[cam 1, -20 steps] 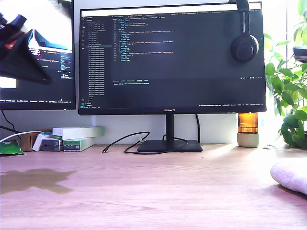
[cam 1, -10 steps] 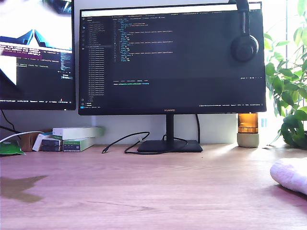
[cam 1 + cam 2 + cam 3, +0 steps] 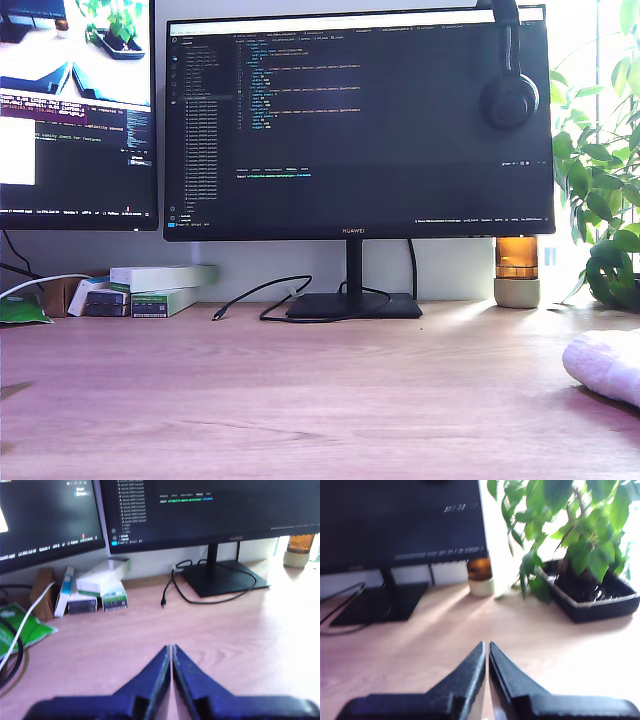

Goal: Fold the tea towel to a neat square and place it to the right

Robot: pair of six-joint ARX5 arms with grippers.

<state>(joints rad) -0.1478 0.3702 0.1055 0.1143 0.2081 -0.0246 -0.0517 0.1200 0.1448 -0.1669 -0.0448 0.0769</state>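
The counter [image 3: 300, 400] lies mostly bare. The tea towel [image 3: 605, 365], bundled, rests at the exterior view's right edge, apparently set aside as the task asks. My first pincer [image 3: 171, 652] and my second pincer [image 3: 487, 649] hover with jaws together, empty.

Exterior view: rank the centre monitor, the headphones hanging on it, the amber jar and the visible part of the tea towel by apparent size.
1. Centre monitor
2. Headphones
3. Tea towel, cut off by the frame edge and nearer the camera, so unsure against the headphones
4. Amber jar
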